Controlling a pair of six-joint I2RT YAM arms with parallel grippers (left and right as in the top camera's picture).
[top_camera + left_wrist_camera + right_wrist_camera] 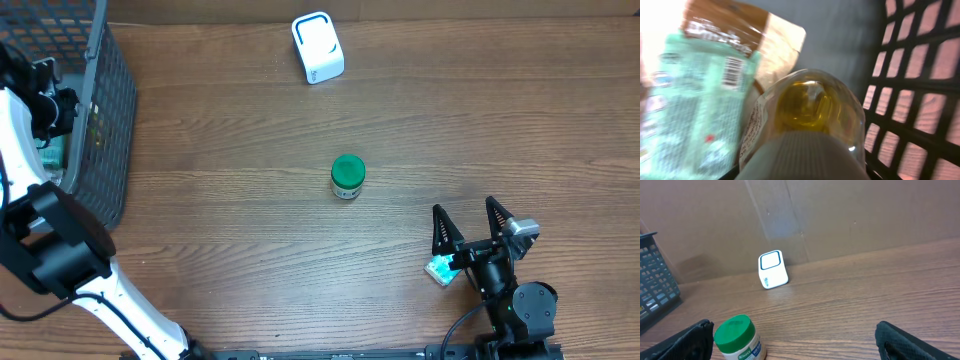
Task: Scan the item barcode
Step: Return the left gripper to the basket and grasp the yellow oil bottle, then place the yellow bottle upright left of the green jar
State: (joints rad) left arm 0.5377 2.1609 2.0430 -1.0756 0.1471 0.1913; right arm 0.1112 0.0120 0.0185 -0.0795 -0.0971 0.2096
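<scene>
Picking from the dark mesh basket (115, 100), frame left.
Your left fingers hide near the clear yellow-filled jar (815, 107), grip unclear; right fingers (441, 232) wide open, empty. Next: firm hold, then white box scanner (317, 47).

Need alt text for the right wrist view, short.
A white scanner with a blue square outline stands on the wooden table by a brown wall. A green-lidded jar sits at lower left, and a dark basket edges in at left. The right gripper's open black fingers frame the bottom corners.
</scene>
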